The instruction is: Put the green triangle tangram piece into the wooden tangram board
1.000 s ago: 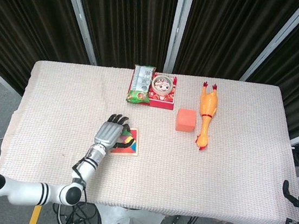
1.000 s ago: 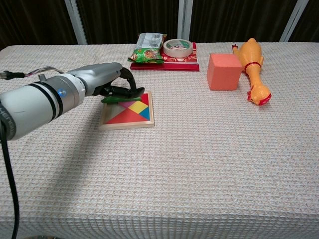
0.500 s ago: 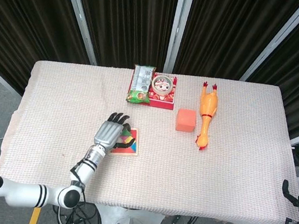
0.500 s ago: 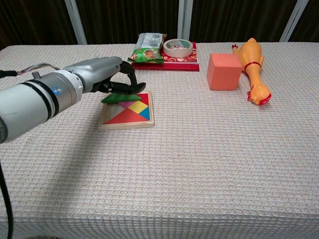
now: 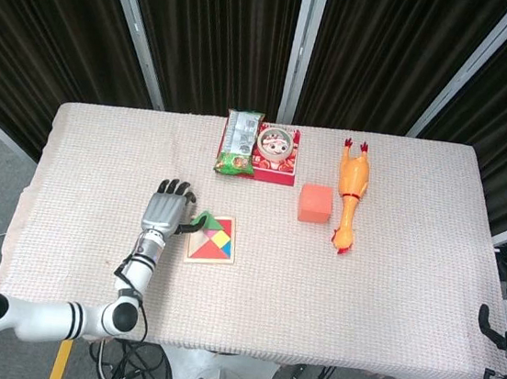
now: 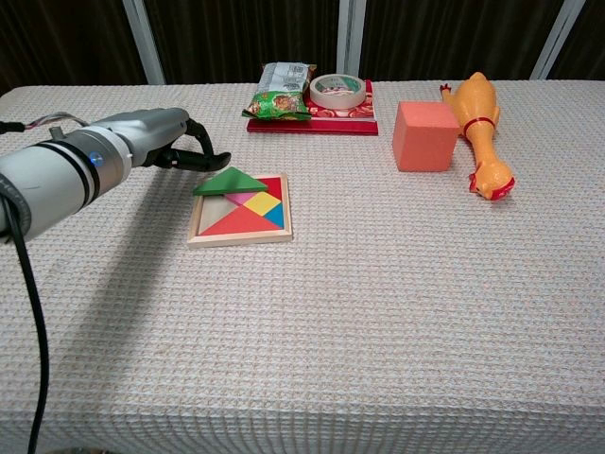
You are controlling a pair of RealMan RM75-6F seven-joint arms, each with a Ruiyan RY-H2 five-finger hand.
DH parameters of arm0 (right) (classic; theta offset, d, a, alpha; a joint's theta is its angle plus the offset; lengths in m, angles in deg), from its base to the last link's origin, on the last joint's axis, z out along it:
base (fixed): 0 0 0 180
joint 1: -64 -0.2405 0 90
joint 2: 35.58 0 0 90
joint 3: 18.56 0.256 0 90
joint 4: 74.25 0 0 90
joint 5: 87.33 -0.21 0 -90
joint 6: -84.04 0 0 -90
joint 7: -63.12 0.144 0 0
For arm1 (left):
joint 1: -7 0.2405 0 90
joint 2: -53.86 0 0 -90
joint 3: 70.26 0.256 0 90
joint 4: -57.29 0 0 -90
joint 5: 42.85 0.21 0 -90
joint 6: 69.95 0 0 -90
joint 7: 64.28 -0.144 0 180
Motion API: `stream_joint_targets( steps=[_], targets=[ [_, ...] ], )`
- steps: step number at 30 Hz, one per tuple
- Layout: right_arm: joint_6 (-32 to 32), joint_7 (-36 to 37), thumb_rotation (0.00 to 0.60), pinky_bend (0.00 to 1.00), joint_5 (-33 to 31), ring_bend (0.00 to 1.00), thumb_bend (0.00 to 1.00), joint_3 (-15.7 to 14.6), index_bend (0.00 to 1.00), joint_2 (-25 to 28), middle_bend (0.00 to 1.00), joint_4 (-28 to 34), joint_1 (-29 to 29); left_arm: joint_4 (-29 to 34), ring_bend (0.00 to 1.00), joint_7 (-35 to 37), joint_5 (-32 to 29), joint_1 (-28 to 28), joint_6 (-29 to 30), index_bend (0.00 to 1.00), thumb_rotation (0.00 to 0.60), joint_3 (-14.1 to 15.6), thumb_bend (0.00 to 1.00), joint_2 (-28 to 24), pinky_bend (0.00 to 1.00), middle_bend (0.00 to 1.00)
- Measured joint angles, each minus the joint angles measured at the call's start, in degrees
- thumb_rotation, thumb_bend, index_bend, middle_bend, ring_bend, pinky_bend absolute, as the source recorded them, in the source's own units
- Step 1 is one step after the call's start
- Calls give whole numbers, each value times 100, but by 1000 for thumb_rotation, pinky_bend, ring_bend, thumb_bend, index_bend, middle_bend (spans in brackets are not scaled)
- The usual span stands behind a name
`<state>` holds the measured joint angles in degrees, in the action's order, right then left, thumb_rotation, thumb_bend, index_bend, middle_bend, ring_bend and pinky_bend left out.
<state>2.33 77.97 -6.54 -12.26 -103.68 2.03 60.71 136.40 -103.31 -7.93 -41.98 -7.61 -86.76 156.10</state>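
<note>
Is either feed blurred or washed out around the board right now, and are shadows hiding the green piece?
Head view: sharp, evenly lit, no glare; green triangle small but distinct on the wooden board. Chest view: board crisp, only a soft shadow under the left hand, whose near forearm looms large.

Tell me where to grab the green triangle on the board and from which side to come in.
Pinch the green triangle at its raised left corner, which overhangs the far-left edge of the wooden board. Come in from the left, where the left hand is; that looks the easiest way. The piece lies tilted, not seated flat, so that edge is free for fingers above and below.
</note>
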Motion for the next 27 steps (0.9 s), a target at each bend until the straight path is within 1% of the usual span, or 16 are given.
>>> stream_joint_targets(
  steps=[9,17,27],
  targets=[
    [36,-3,600,0,4,0,428,-11,0,-15,0,-8,-14,235,0,-15,32,10,-12,319,173,78,299,-54,0,84],
    [49,35,600,0,-24,0,430,-4,0,-32,0,-56,-8,268,0,29,-39,-7,-88,328,172,90,300,-36,0,85],
    [102,68,600,0,-43,0,433,-8,0,-56,0,-113,-20,238,0,259,264,34,-127,329,173,191,301,-18,0,85]
  ],
)
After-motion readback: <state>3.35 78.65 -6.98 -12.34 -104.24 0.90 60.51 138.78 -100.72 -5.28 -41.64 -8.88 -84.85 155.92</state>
